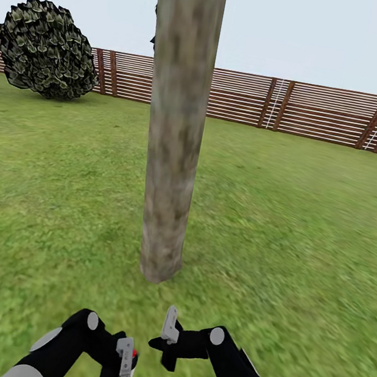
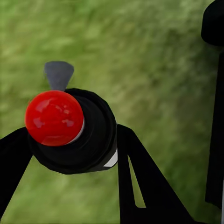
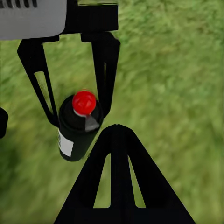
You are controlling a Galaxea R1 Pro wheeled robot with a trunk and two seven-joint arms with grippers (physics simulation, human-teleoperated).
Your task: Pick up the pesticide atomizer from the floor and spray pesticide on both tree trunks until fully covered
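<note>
So the biggest thing here is the garden itself, a wide green lawn (image 1: 304,233) running back to a brown slatted fence (image 1: 325,114), with a round dark bush (image 1: 47,50) off at the far left. Dead centre stands one tree trunk (image 1: 174,124), a straight mottled tan-grey pole rising out of the top of the head view, base planted in the grass just ahead of both arms.

Lower down, the left gripper (image 1: 121,359) is clamped around the pesticide atomizer (image 2: 77,135), one finger on each side of the dark body. The can is up off the ground, held over the grass, and its red cap (image 2: 54,117) points back toward the left wrist camera, so you're looking almost straight down its long axis. The right wrist view shows the same can (image 3: 77,133) pinched between those fingers, with a pale patch of label on its side, too small to read, no brand I can make out.

The right gripper (image 1: 170,334) sits just beside the left one, holding nothing. Can't honestly tell how wide its jaws stand.

What matters next, I reckon: the trunk lies straight forward of the can, near but not touching, and the left arm is the one carrying it, so the nozzle has to end up facing that bark
</note>
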